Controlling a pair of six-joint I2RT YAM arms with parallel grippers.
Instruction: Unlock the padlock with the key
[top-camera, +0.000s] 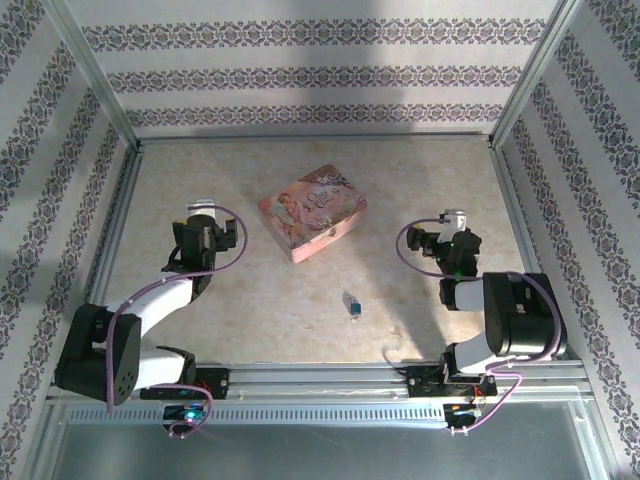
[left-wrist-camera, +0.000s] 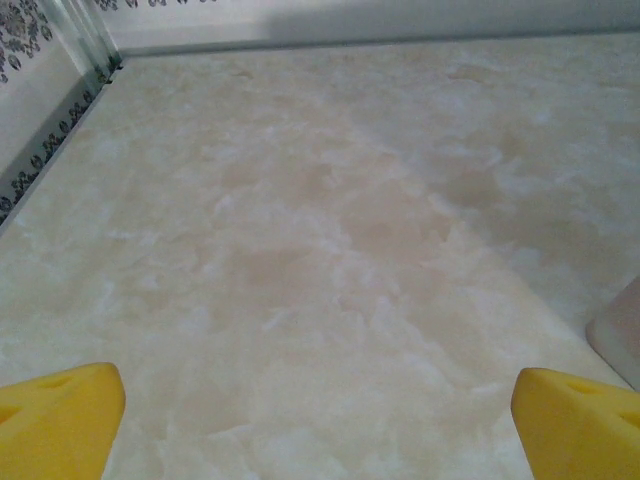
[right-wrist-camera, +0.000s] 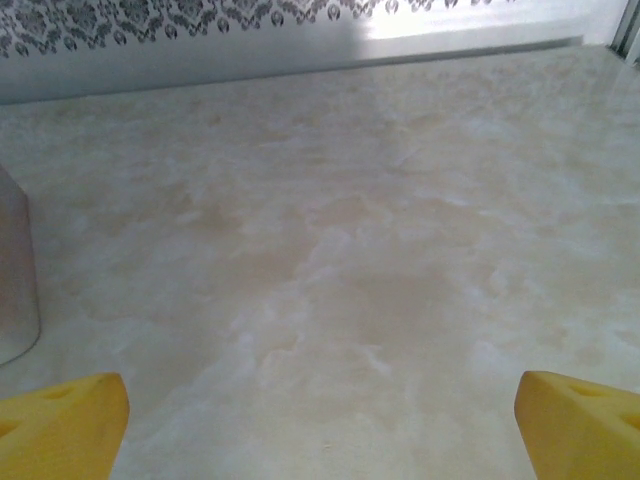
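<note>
The padlock (top-camera: 351, 303), a tiny silvery lock with a bluish end, lies on the table in front of the pink floral box (top-camera: 312, 211), between the two arms. A thin dark sliver (top-camera: 392, 352) by the front rail may be the key; it is too small to be sure. My left gripper (top-camera: 200, 207) hovers left of the box, and its yellow fingertips (left-wrist-camera: 60, 420) stand wide apart over bare table. My right gripper (top-camera: 455, 217) is right of the box, open as well, its fingertips (right-wrist-camera: 580, 420) far apart with nothing between them.
Patterned walls and metal frame posts (top-camera: 110, 110) close in the table on three sides. A corner of the box (left-wrist-camera: 620, 335) shows at the right edge of the left wrist view, and its side (right-wrist-camera: 15, 270) at the left edge of the right wrist view.
</note>
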